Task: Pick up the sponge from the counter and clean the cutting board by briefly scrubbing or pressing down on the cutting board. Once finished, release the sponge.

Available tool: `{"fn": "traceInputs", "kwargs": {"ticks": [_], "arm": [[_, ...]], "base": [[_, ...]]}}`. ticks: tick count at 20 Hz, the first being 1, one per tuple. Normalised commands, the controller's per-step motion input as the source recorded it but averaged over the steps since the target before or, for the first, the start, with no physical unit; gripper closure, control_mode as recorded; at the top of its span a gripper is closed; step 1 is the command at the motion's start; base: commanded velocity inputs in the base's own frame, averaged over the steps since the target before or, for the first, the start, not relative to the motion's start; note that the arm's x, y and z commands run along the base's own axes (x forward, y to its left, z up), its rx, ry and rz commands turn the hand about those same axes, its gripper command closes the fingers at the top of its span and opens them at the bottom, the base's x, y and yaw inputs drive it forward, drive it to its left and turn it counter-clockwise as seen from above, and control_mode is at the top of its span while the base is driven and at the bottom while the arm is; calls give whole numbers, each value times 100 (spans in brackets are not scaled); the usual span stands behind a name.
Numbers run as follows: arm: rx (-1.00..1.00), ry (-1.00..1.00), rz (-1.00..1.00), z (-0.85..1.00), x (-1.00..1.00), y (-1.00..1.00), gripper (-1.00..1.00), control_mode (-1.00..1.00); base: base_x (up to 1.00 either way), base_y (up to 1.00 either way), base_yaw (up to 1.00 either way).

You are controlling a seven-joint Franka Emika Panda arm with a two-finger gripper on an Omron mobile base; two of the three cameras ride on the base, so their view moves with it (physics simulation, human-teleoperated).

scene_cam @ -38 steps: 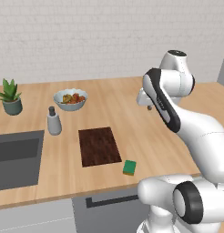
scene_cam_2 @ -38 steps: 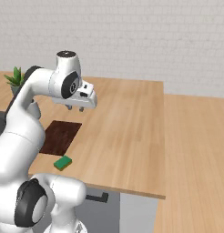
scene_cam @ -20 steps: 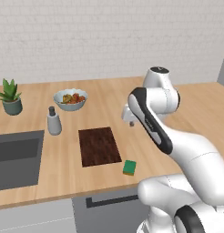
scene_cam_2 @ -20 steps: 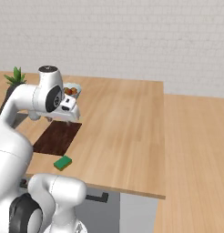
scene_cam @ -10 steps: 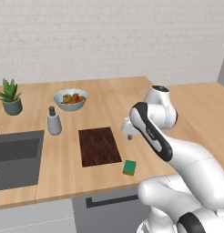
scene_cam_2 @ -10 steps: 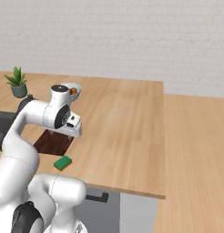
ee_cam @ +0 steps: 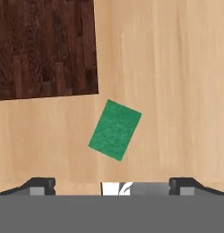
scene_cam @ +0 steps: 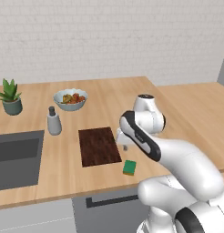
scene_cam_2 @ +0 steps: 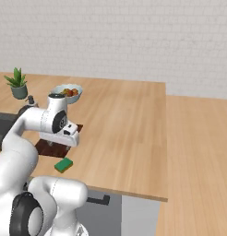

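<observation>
While your arm has dropped lower, the gripper (ee_cam: 112,184), fingers spread, hangs above the sponge (ee_cam: 115,129) beside the cutting board (ee_cam: 43,48).

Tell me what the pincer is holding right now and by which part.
Nothing. The pincer is open and the sponge lies free on the counter, beside the cutting board.
</observation>
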Motion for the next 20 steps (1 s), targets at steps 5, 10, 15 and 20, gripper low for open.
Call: {"fn": "traceInputs", "kwargs": {"ticks": [5, 10, 15, 20], "arm": [[-4, 0, -6, -38, 1, 0, -100, -100], [-2, 0, -15, -40, 0, 0, -100, -100], [0, 2, -32, -24, 0, 0, -100, -100], [0, 5, -29, -22, 3, 0, -100, -100]], "base": [[0, 0, 0], [0, 0, 0], [0, 0, 0], [0, 0, 0]]}}
